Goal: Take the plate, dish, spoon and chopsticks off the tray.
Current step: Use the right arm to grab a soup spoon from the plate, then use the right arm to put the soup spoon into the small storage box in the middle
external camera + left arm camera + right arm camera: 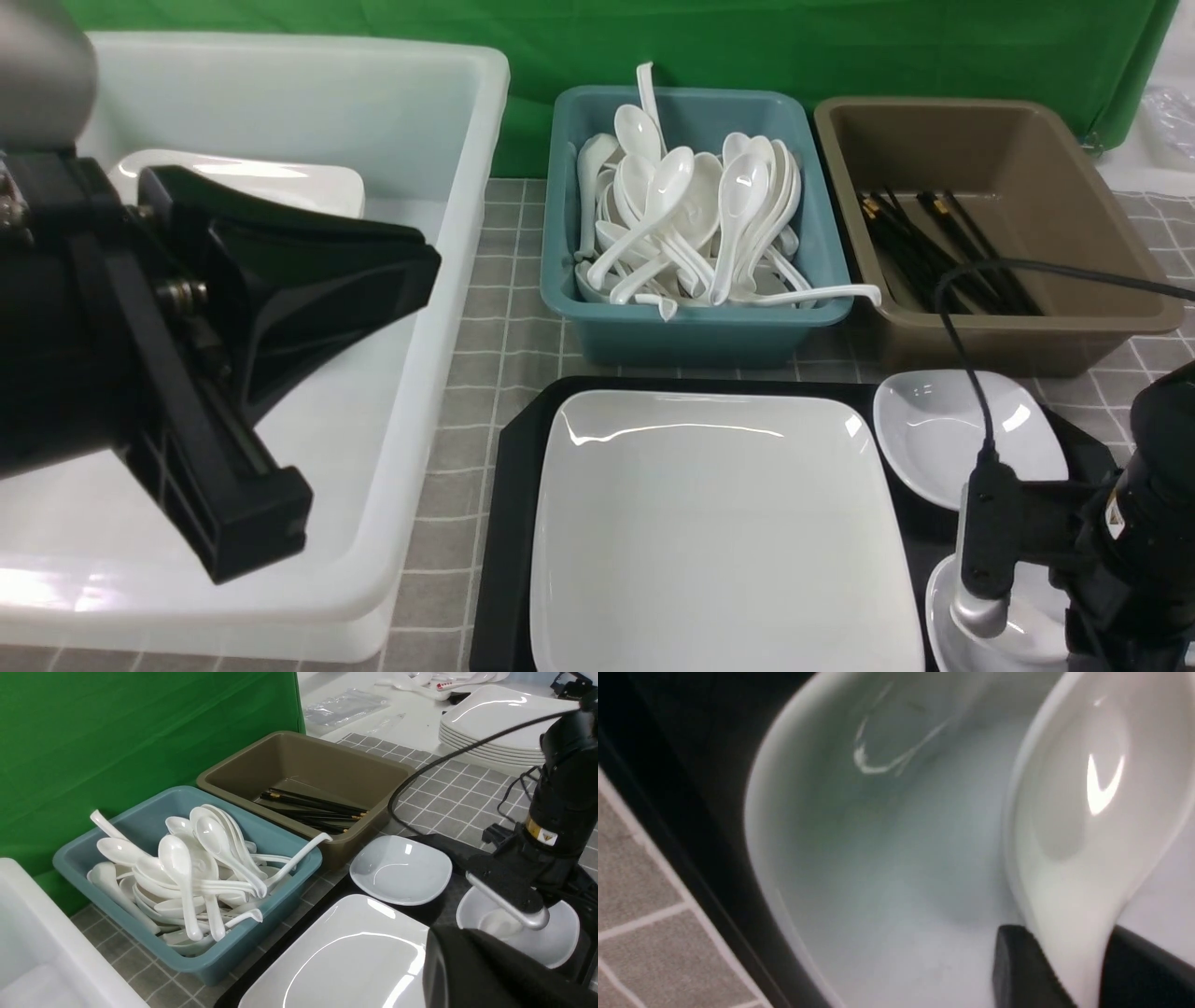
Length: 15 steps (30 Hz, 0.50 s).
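Note:
The large white plate [719, 532] lies on the black tray [512, 523]. A small white dish [971, 434] sits at the tray's far right corner. A deeper white dish [556, 938] stands at the near right, and my right arm [1148, 523] reaches down into it. My right gripper [1069, 961] is shut on the handle of the white spoon [1083, 812], whose bowl rests inside that dish. My left gripper [308, 271] hangs shut and empty over the white tub. No chopsticks show on the tray.
A big white tub [411, 121] with a plate in it stands on the left. Behind the tray are a teal bin [691, 327] full of white spoons and a brown bin [1018, 327] holding black chopsticks. A stack of white plates [495, 732] stands off to the right.

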Each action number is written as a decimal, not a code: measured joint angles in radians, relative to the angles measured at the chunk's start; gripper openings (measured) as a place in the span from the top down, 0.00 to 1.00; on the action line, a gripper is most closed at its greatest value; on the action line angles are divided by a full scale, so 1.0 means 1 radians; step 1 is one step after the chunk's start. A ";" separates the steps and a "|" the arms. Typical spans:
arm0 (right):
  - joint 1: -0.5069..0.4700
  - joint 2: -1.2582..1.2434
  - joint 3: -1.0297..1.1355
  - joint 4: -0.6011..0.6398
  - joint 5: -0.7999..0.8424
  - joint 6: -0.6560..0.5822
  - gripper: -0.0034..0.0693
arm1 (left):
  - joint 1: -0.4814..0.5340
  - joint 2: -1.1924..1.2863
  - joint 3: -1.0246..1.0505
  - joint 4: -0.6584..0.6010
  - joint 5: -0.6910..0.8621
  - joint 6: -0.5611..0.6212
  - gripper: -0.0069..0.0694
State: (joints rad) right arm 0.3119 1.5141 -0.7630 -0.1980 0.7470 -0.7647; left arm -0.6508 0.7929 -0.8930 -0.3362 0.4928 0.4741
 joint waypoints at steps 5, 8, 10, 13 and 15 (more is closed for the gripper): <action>0.002 -0.091 -0.057 0.077 0.092 0.075 0.65 | 0.000 0.000 0.000 0.010 0.000 0.000 0.90; 0.024 -0.150 -0.139 0.186 0.144 0.163 0.65 | 0.000 0.000 0.000 0.010 0.000 0.000 0.90; 0.040 -0.171 -0.199 0.260 0.128 0.238 0.65 | 0.000 0.000 0.000 0.012 -0.006 0.000 0.90; 0.051 -0.172 -0.304 0.404 -0.034 0.349 0.65 | 0.000 0.000 0.000 0.017 -0.035 0.000 0.90; 0.051 -0.100 -0.411 0.558 -0.273 0.408 0.65 | 0.000 0.000 0.000 0.018 -0.060 0.000 0.90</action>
State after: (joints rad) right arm 0.3633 1.4140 -1.1739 0.3597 0.4740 -0.3566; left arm -0.6508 0.7929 -0.8930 -0.3184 0.4324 0.4741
